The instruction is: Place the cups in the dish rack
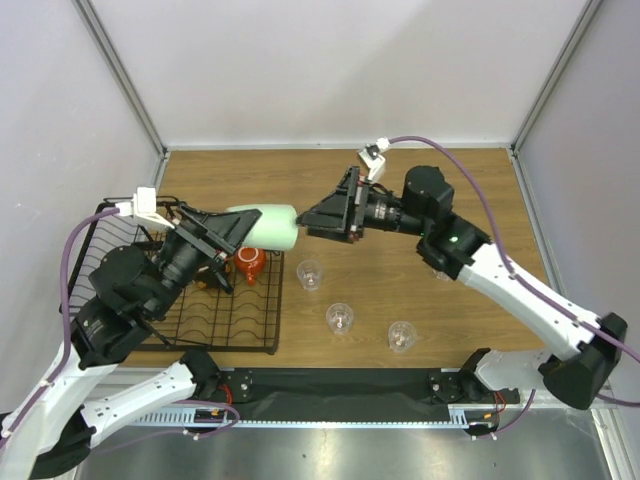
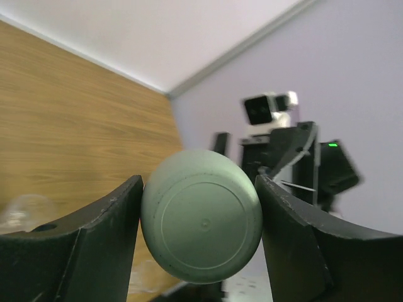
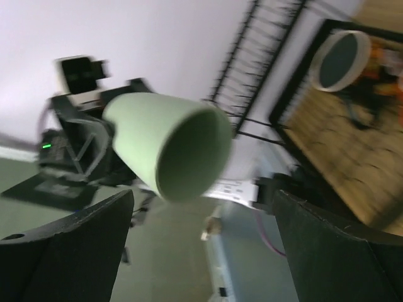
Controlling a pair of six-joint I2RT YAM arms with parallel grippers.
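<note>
My left gripper (image 1: pixel 233 228) is shut on the pale mint-green cup (image 1: pixel 268 225) and holds it on its side in the air, above the right edge of the black wire dish rack (image 1: pixel 276 300). In the left wrist view the fingers (image 2: pixel 107 220) press both sides of the cup's base (image 2: pixel 201 217). My right gripper (image 1: pixel 308 218) is open and empty, just right of the cup's mouth (image 3: pixel 189 151) and apart from it. An orange-red cup (image 1: pixel 249 263) sits in the rack. Four clear tumblers (image 1: pixel 311 273) (image 1: pixel 340 317) (image 1: pixel 402 335) stand on the table.
The right wrist view shows the rack (image 3: pixel 252 69) with a white-rimmed, dark-inside cup (image 3: pixel 340 60) in it. Grey walls close the wooden table (image 1: pixel 450 200) at the back and sides. The right arm (image 2: pixel 296 151) faces the left wrist camera.
</note>
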